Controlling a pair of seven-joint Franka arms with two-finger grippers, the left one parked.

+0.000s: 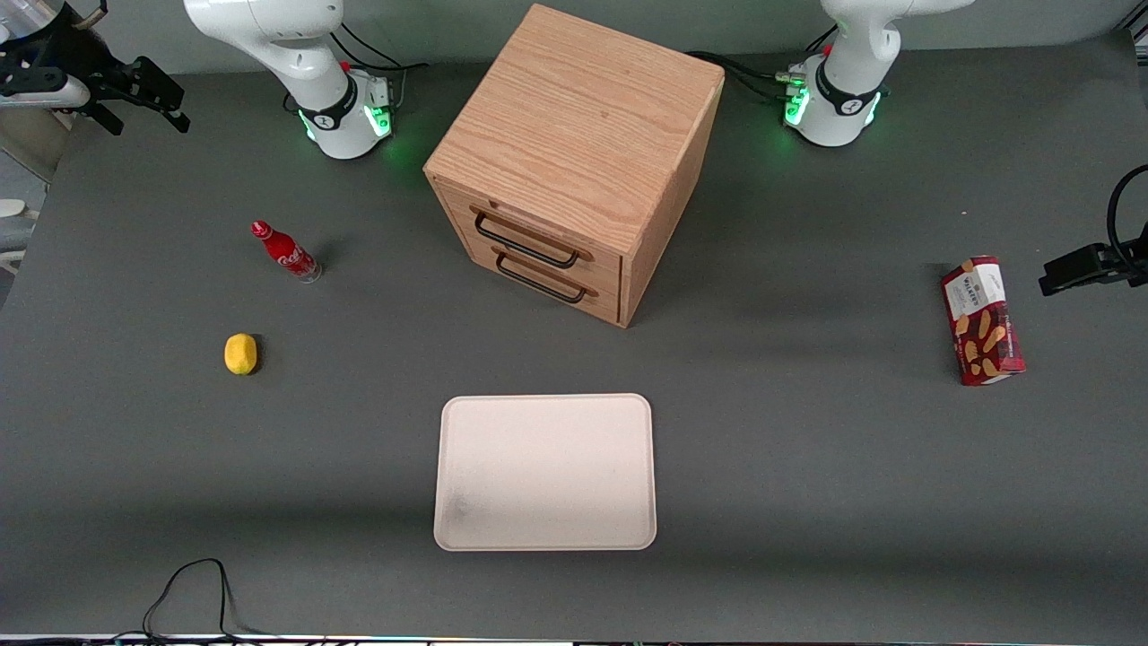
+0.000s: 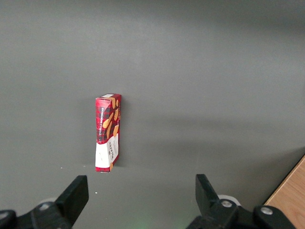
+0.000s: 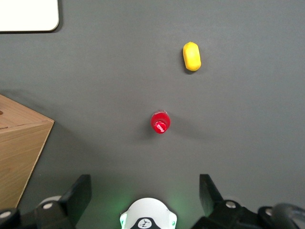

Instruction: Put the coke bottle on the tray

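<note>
The gripper (image 3: 145, 195) is hovering high above the upright coke bottle (image 3: 160, 122), fingers spread wide; it should be descending straight, centring on the cap

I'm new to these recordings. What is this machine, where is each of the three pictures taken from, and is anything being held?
Two white robot arms are bolted to a grey table. One picture looks at them from the front; the other two come from cameras on each arm's wrist, looking down past the fingers. On the table stand a wooden drawer cabinet and a small red coke bottle, upright. A lemon lies nearer the front camera than the bottle, and an empty cream tray lies in front of the cabinet. A red snack box lies toward the parked arm's end. The working arm's claw hangs open above the bottle, holding nothing.
</note>
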